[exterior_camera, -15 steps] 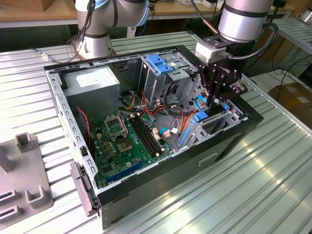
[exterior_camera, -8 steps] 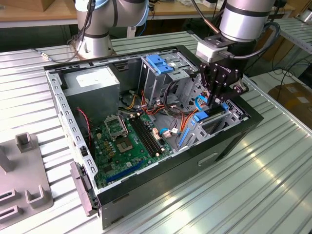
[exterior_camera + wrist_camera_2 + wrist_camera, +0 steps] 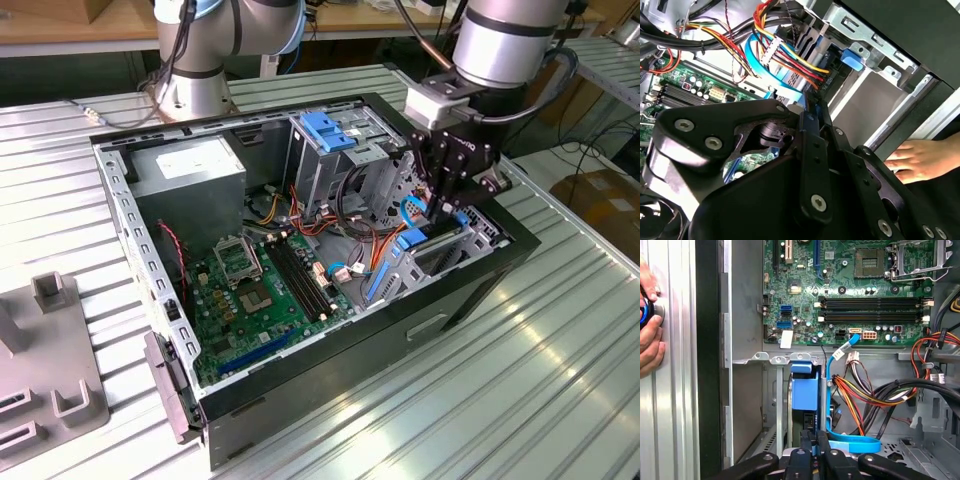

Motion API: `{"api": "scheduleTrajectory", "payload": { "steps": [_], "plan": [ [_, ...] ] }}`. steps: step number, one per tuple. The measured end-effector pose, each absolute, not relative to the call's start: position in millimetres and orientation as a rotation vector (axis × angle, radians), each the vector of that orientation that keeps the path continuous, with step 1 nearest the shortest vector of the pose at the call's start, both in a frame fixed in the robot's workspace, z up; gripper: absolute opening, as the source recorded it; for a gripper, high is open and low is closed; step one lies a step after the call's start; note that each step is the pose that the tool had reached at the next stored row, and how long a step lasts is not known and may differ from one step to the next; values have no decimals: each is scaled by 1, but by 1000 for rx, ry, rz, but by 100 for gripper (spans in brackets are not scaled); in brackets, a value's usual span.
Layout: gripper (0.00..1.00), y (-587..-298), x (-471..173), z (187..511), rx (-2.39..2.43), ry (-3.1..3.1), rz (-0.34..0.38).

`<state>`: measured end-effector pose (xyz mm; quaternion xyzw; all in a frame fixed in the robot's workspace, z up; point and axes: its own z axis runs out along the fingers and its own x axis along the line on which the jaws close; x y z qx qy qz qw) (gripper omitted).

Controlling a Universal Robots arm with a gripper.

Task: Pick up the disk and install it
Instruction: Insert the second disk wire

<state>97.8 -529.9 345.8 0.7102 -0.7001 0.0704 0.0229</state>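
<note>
One robot hand point(image 3: 447, 205) hangs inside the open computer case point(image 3: 330, 385), over the drive cage point(image 3: 440, 255) at the case's end toward the exterior view's right. Its fingers point(image 3: 812, 450) are pressed close on the upper edge of the disk point(image 3: 805, 395), which stands on edge in the cage, blue rail showing. A blue flat cable point(image 3: 850, 442) loops just beside it. The motherboard point(image 3: 265, 285) lies mid-case. A person's hand point(image 3: 917, 160) rests on the ribbed worktop point(image 3: 480, 400) outside the case wall.

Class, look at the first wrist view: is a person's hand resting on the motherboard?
No. The hand lies on the ribbed table outside the case, apart from the motherboard.
</note>
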Motion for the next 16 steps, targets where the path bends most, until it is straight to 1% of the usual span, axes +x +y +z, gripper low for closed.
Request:
{"api": "scheduleTrajectory", "payload": {
  "steps": [8, 16],
  "plan": [
    [16, -537, 98, 346, 2221, -2194, 173],
    [16, -538, 98, 346, 2222, -2194, 172]
  ]
}}
